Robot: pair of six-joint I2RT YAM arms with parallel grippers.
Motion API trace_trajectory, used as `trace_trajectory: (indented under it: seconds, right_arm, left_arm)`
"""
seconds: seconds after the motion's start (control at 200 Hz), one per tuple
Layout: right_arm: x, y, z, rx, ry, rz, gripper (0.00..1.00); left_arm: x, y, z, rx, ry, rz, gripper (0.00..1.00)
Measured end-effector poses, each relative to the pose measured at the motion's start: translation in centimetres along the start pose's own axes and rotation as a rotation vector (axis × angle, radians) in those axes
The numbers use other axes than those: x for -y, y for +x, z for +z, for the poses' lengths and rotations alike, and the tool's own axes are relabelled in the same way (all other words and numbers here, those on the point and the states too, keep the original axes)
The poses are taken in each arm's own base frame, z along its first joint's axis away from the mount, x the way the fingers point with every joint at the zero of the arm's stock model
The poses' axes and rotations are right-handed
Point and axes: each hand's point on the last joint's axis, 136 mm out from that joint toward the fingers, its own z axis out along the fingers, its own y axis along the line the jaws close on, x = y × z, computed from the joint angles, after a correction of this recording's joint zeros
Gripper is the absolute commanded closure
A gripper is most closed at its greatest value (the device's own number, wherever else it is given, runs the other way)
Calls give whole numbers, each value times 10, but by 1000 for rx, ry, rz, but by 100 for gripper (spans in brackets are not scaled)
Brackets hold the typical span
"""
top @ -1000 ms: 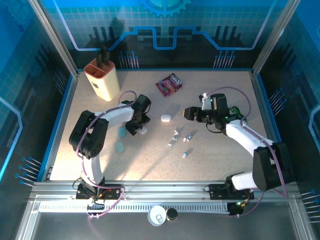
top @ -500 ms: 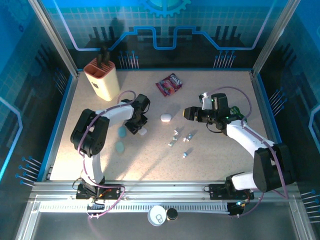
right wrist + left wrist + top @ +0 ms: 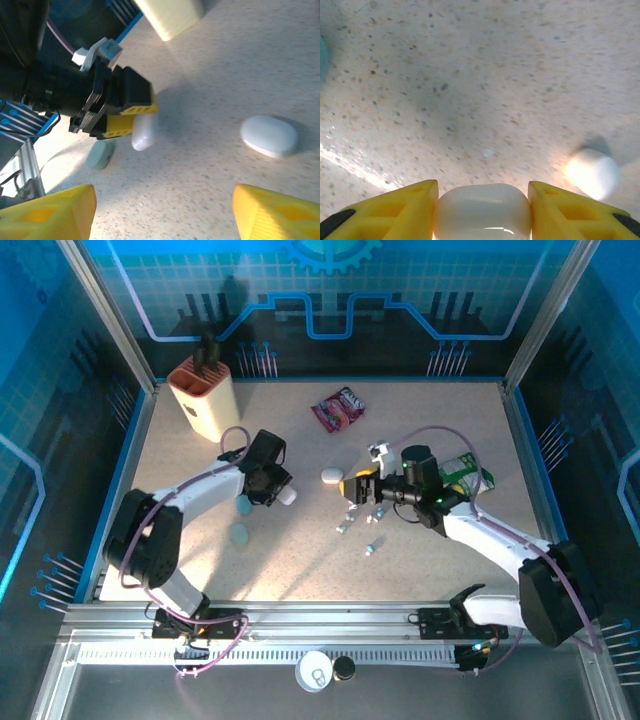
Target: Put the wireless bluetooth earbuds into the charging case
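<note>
left gripper (image 3: pixel 278 490): jaws clamped on a white case (image 3: pixel 481 212), one yellow finger on each side. It sits left of the table's middle, and the case pokes out past the fingertips, just above the tabletop.

right gripper (image 3: pixel 357 492): jaws wide apart with nothing between them as far as we can see. It hangs over the far end of the earbud scatter, just beside the loose white case.

earbuds (image 3: pixel 343 527): we can make out about six tiny glossy bits loose on the table (image 3: pixel 420 570), around the middle, right by the right gripper and a bit toward us. They're too small for a sure count, and none is in a case.

white cases: two, the gripped one and a loose case (image 3: pixel 269 135) lying closed near the table's middle, between the two grippers.

pale blue cases: two, one (image 3: pixel 244 505) just beside the left gripper and the other (image 3: pixel 239 534) a bit nearer to us. They lie apart from each other and both flat.

beige holder (image 3: pixel 203 398): one, upright in the far-left corner with dark handles sticking out of the top.

snack packet (image 3: pixel 339 409): one, red, at the far middle.

green packet (image 3: pixel 465 473): one, partly under the right arm.

front rail: one white round lid (image 3: pixel 315 671) and one black cap (image 3: pixel 344 668), side by side.
</note>
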Motion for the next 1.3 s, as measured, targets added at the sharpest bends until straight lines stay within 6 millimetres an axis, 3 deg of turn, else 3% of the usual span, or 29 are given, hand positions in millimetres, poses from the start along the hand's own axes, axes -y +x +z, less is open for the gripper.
trace_trajectory:
  seconds: [0.27,0.475,0.745,1.081,1.141,1.191,1.301]
  right_arm:
    - [-30,28,58,-85,-93,11,29]
    - [-44,21,89,-85,-136,45,37]
    - [-41,19,111,-88,-152,123,55]
    - [-46,16,114,-86,-182,157,83]
    - [-46,16,114,-88,-185,156,85]
    - [-46,16,114,-88,-187,153,86]
    - [-47,13,111,-81,-188,132,87]
  left_arm:
    - [19,9,-28,-41,171,-71,52]
    - [26,13,-42,-65,233,-96,52]
    - [31,15,-56,-72,284,-109,52]
    - [31,16,-55,-75,286,-107,51]
    - [31,16,-55,-74,286,-107,47]
    - [30,16,-55,-76,285,-106,39]
    - [31,19,-57,-78,292,-89,9]
